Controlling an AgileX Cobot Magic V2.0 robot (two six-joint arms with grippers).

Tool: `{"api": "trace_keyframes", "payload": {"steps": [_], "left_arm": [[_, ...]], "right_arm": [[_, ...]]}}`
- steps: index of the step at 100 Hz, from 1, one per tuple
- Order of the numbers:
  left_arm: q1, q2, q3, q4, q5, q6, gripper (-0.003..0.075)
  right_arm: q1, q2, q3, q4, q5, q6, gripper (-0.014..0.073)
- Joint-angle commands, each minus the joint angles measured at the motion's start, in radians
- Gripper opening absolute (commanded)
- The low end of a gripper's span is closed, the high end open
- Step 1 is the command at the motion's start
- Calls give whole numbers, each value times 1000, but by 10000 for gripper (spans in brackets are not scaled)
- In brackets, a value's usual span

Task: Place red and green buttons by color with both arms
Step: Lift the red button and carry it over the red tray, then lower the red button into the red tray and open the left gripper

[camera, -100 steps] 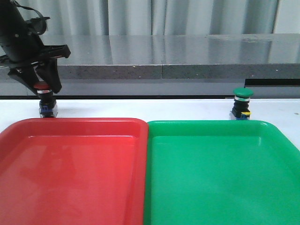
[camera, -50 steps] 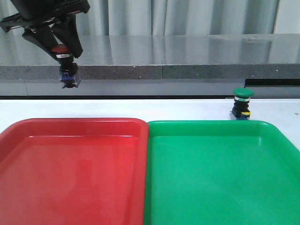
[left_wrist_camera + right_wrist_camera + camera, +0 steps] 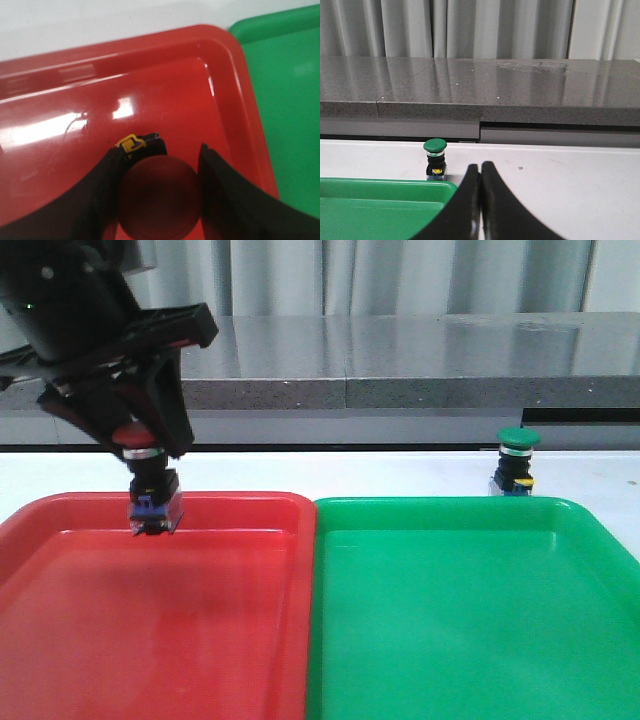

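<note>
Red tray (image 3: 60,530) near edge cropped

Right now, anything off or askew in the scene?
Nothing stands out. Left end effector holds the red button upright over the red tray; the green button stands upright on the table behind the green tray.

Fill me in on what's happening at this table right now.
The left gripper is shut on the red button, holding it upright above the back of the red tray; it has not been let go. The green button stands on the white table behind the green tray, untouched. The right gripper is shut and empty, away from the green button. Both trays hold nothing.
</note>
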Motion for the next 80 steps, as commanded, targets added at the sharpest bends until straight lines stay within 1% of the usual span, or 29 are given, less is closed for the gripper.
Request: {"api": "trace_keyframes", "payload": {"steps": [1, 10, 21, 41, 49, 56, 65, 77, 80], "left_arm": [[-7, -49, 7, -20, -51, -26, -20], [-7, -49, 26, -20, -51, -28, -20], [-7, -45, 38, -20, -83, -28, -20], [-7, -19, 38, -20, -81, -28, -20], [-7, -7, 38, -20, -73, -28, -1], [-7, 5, 38, -20, -70, -26, 52], [-7, 19, 38, -20, -67, -26, 140], [-7, 21, 38, -20, -65, -26, 290], [-7, 19, 38, -20, -65, -26, 341]], "right_arm": [[0, -4, -19, -6, -77, -4, -57], [0, -4, -19, -6, -77, -4, -57], [0, -4, -19, -6, -77, -4, -57], [0, -4, -19, -6, -77, -4, -57], [0, -4, -19, -6, -77, -4, -57], [0, -4, -19, -6, -77, -4, -57], [0, -4, -19, -6, -77, -4, -57], [0, -4, -19, -6, -77, -4, -57], [0, -4, -19, -6, -77, -4, -57]]}}
